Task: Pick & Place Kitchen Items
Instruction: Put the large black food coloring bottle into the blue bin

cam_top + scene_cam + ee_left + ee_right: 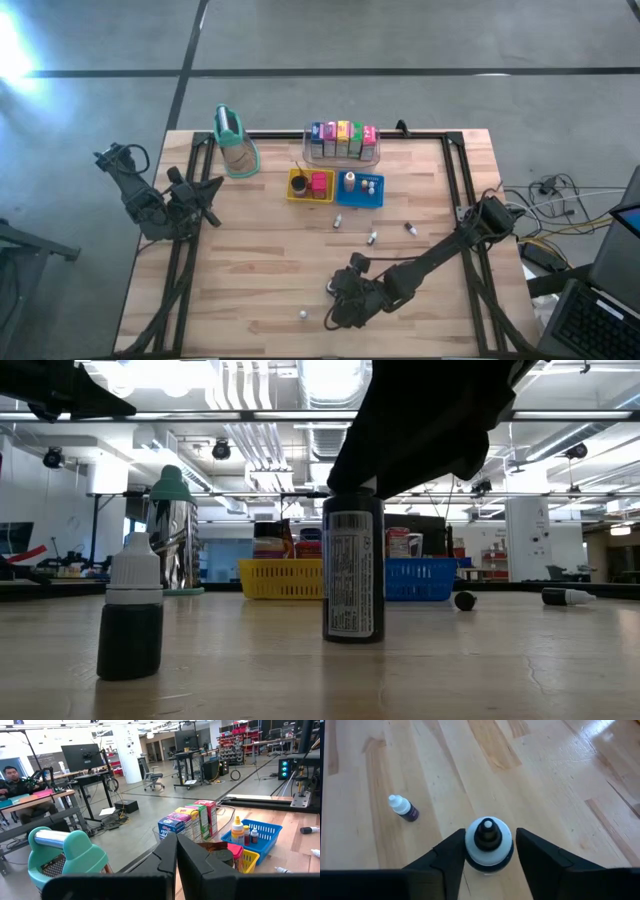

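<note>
Spanning the frame, wooden table (250, 280) fronts a workshop.

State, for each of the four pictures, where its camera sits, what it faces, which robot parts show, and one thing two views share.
High view: overhead, facing straight down on the table; both arms show.
Low view: table height, facing level across a labelled bottle into the room; a dark arm hangs above.
Left wrist view: on the left arm, facing the row of cartons; its fingers are closed.
Right wrist view: on the right arm, facing down; the right gripper straddles the bottle's cap.
Shared: the blue tray appears in high and left wrist views.
</note>
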